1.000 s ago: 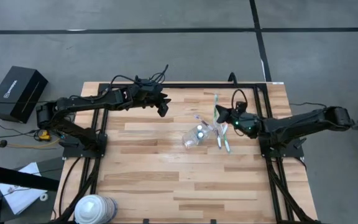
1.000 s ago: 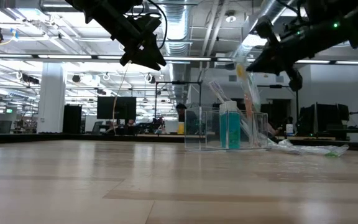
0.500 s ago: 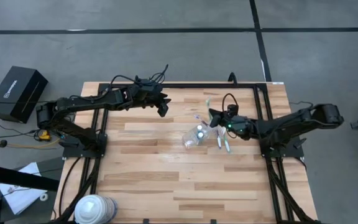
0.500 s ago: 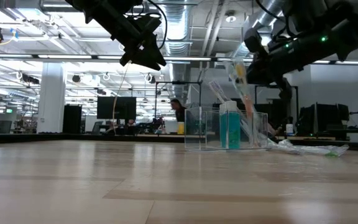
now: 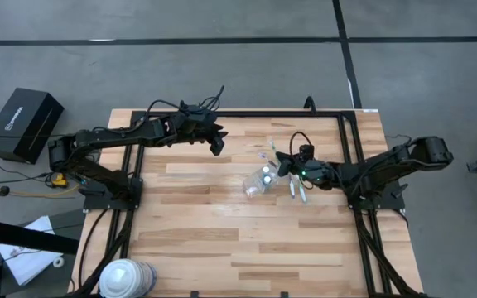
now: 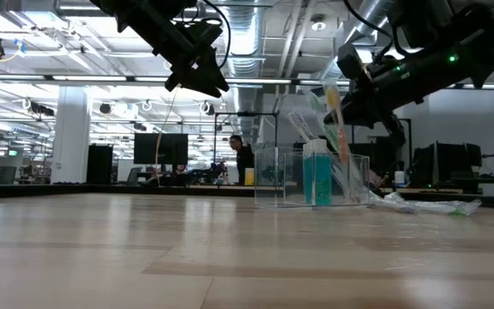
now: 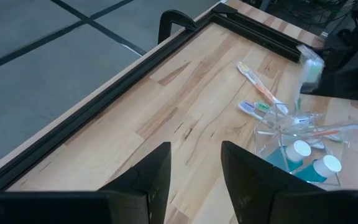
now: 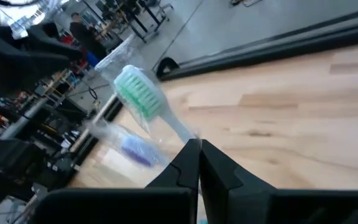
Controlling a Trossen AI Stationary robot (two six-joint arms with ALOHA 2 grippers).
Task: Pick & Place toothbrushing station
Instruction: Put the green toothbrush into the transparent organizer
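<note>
A see-through cup point(image 5: 261, 180) point(image 6: 311, 176) stands mid-table and holds blue tubes with white ends point(image 7: 300, 149) and some thin toothbrushes. Two more toothbrushes point(image 7: 260, 92) lie flat on the wood beyond it. My right gripper point(image 5: 281, 161) point(image 6: 348, 101) hangs just right of the cup's mouth, shut on a green-bristled toothbrush point(image 8: 138, 93). My left gripper point(image 5: 216, 142) point(image 7: 194, 180) waits open, high above the table left of the cup, with nothing between its fingers. My right gripper pinches the toothbrush's thin neck point(image 8: 182, 134), just below the bristle head, between its two fingertips. The fingers come nearly level from the table's right and lie across it. The brush stands steeply with its head up point(image 6: 331, 93), and its handle point(image 6: 344, 146) runs down into the cup.
Loose toothbrushes and clear wrappers point(image 5: 298, 190) point(image 6: 436, 206) lie right of the cup. A big white-and-blue roll point(image 5: 127, 277) sits at the near left corner. A black frame rail point(image 5: 247, 114) runs along the far edge. A black box point(image 5: 25, 124) is on the floor.
My right gripper has moved down and toward the table's left, closer to the cup, staying shut on the green-bristled toothbrush. The brush has come down with it and stands lower over the cup.
</note>
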